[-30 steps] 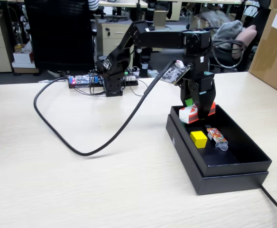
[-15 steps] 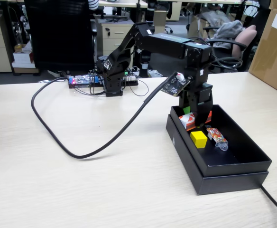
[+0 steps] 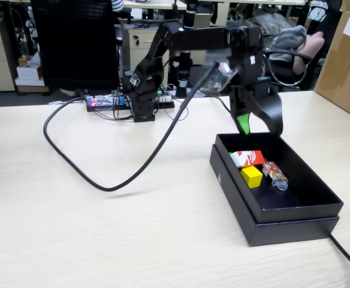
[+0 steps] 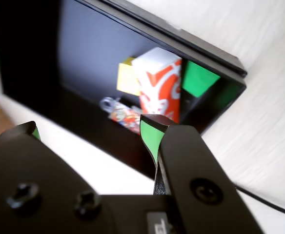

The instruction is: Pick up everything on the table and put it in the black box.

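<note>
Red block [image 4: 158, 87], yellow cube [image 4: 126, 77] and green cube [image 4: 199, 79] lie in the black box [image 3: 295, 207] below the gripper's [image 4: 91, 131] wide, empty jaws; they look light, rigid, best gripped across flat sides.

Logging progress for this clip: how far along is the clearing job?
Apparently finished. The red block, yellow cube and green cube all lie inside the black box. The gripper is open, empty, above the box. No task item is visible on the table.
</note>
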Controlling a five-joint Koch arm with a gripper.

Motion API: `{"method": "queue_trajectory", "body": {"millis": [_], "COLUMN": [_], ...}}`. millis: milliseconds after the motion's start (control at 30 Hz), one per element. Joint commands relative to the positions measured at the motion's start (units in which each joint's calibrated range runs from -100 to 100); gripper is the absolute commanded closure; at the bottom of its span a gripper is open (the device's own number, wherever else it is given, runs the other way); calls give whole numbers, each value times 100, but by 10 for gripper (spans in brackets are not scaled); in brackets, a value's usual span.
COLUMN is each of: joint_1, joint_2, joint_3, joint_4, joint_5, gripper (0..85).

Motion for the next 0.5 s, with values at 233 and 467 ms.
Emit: {"method": "queue_trajectory", "body": {"millis": [233,467], "joint_1": [-864,-1416], "joint_2": [-1177,-1762], "joint_3": [-484,-2270], "joint_4": [783,1811], "joint_5": [-440,-845], "gripper": [438,436]}}
